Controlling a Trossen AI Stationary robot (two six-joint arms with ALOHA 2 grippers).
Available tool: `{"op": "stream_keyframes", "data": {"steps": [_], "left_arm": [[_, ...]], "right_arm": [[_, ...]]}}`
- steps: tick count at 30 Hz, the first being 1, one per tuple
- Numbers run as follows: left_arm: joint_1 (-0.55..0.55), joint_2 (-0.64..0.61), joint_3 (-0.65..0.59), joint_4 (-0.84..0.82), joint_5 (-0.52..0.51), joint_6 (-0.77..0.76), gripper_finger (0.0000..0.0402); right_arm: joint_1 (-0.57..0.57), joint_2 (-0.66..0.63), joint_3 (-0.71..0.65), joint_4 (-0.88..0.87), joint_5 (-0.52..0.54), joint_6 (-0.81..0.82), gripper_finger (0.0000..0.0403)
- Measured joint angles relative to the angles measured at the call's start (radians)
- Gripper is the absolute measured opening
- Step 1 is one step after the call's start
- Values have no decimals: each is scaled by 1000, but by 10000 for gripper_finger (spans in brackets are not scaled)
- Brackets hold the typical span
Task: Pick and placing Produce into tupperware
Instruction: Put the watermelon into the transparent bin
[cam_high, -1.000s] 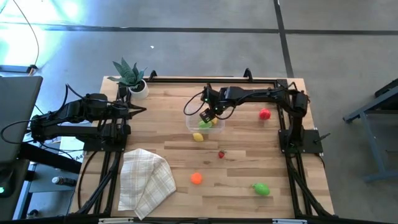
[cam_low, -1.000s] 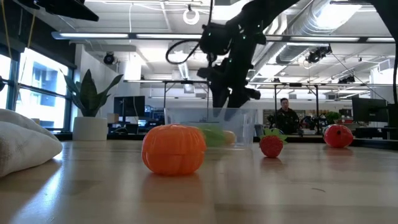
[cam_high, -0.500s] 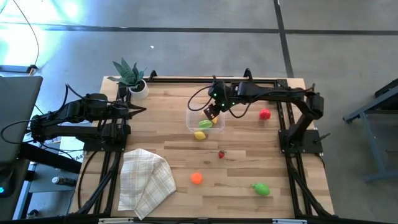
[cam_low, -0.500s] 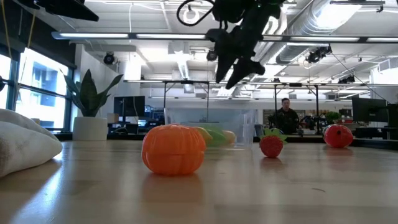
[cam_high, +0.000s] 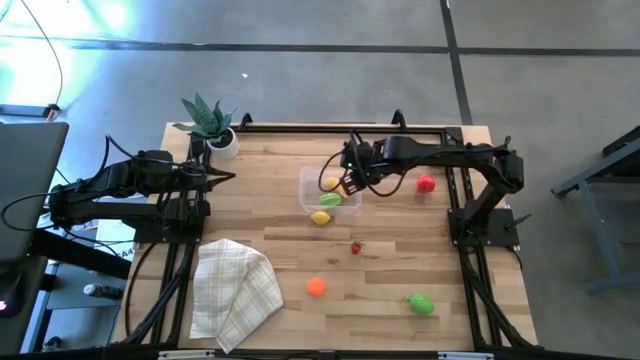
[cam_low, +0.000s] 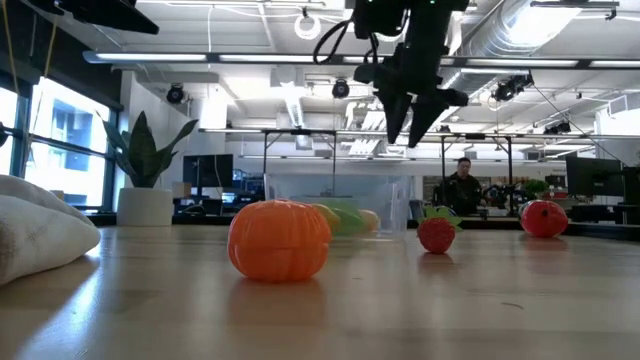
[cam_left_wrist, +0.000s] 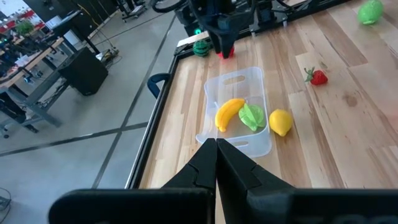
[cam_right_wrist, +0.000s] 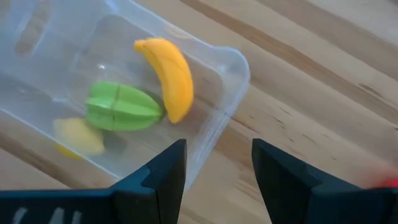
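The clear tupperware (cam_high: 306, 188) stands mid-table with a yellow banana (cam_right_wrist: 168, 74) and a green piece (cam_right_wrist: 124, 107) lying on its floor. A yellow lemon (cam_high: 320, 219) rests on the table against its near wall. My right gripper (cam_right_wrist: 217, 168) hangs open above the tupperware's right end, pointing steeply down, with nothing between its fingers. On the table lie a strawberry (cam_high: 355, 248), an orange piece (cam_high: 316, 287), a green piece (cam_high: 420, 303) and a red piece (cam_high: 426, 183). My left gripper (cam_left_wrist: 216, 147) waits shut at the table's left side.
A potted plant (cam_high: 212, 125) stands at the far left corner. A checked folded cloth (cam_high: 235, 290) lies at the near left. A dark frame (cam_high: 400, 128) runs along the far edge. Bare wood lies between the tupperware and the near produce.
My right gripper has risen out of the tupperware and drifted toward the table's right edge, rolling its wrist as it went. Its finger gap looks unchanged. The banana, earlier covered by the gripper, now shows lying in the tupperware.
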Motion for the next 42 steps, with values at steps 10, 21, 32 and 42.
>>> {"op": "stream_keyframes", "data": {"steps": [10,21,32,42], "left_arm": [[0,0,0,0,0,0,1],[0,0,0,0,0,0,1],[0,0,0,0,0,0,1],[0,0,0,0,0,0,1]], "right_arm": [[-44,-108,0,-119,27,125,174],[-78,-296,-26,-311,189,235,174],[-193,-706,-498,-136,23,273,174],[-288,-999,-763,-40,-9,285,174]]}}
